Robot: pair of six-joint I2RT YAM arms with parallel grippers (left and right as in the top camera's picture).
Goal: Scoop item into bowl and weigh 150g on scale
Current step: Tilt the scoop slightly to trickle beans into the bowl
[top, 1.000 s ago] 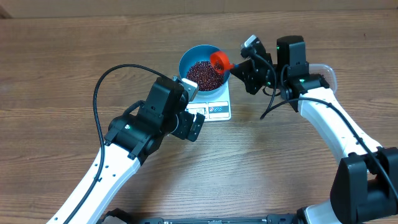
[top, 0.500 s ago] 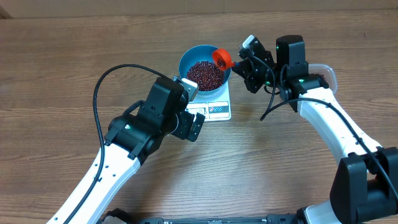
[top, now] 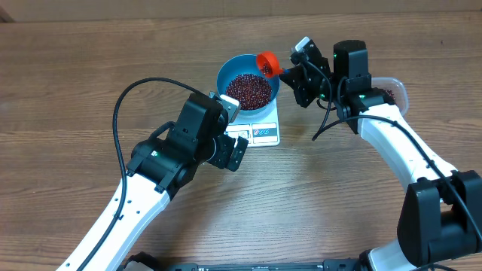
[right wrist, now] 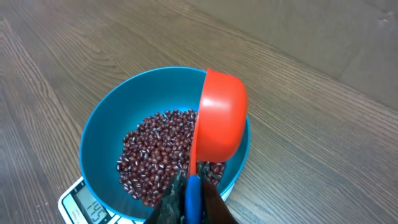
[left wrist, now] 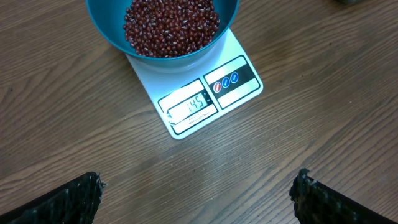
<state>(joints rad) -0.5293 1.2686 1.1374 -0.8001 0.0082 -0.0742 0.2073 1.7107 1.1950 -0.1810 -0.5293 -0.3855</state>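
The blue bowl (top: 226, 71) stands on the white scale (top: 263, 134), with a heap of dark red-brown beans (top: 248, 89) in it. My right gripper (top: 288, 74) is shut on the blue handle of a red scoop (top: 267, 63), which is held over the bowl's far right rim. In the right wrist view the scoop (right wrist: 221, 112) is turned on its side above the beans (right wrist: 155, 155), and the gripper (right wrist: 193, 196) clamps its handle. My left gripper (left wrist: 198, 185) is open over bare table in front of the scale (left wrist: 242, 87), whose display reads 145. It holds nothing.
A clear plastic tub (top: 393, 86) with dark beans in it sits at the right, partly hidden behind my right arm. My left arm and its black cable (top: 124, 102) lie over the table's left front.
The right gripper has moved the red scoop slightly toward the bowl's far right rim. The left arm has not moved.
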